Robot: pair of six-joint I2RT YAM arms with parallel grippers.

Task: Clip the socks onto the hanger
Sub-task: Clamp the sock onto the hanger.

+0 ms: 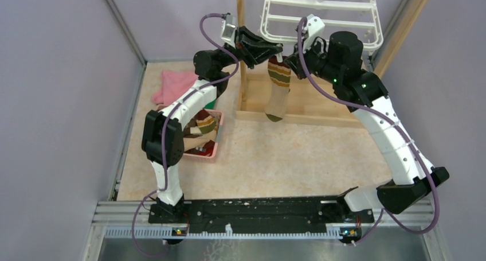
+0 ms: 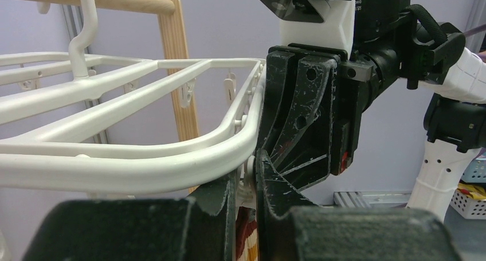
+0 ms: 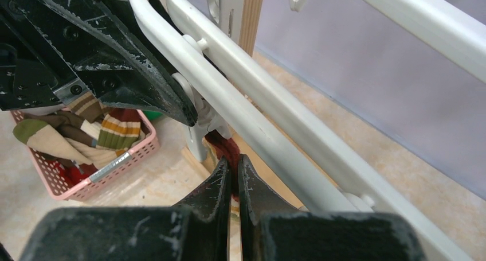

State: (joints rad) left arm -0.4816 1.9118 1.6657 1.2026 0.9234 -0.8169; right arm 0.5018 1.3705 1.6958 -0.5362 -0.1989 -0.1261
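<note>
The white hanger point(image 1: 321, 6) hangs at the back from a wooden frame. A red/green/tan banded sock point(image 1: 279, 89) dangles below its near edge. My left gripper point(image 1: 265, 50) is shut on a white clip point(image 2: 246, 193) under the hanger's rim point(image 2: 143, 163), and the sock's top point(image 2: 247, 238) shows just beneath the clip. My right gripper point(image 3: 235, 163) is shut on the sock's red cuff point(image 3: 226, 143), right below the same clip point(image 3: 196, 136) and the hanger rail point(image 3: 258, 117). The two grippers nearly touch. More striped socks point(image 3: 112, 132) lie in a pink basket.
The pink basket point(image 1: 212, 151) stands on the floor at left, under my left arm. A pink cloth point(image 1: 175, 83) lies behind it. The wooden post point(image 1: 241, 43) and wooden base point(image 1: 321, 109) stand close behind the sock. Purple walls close in on both sides.
</note>
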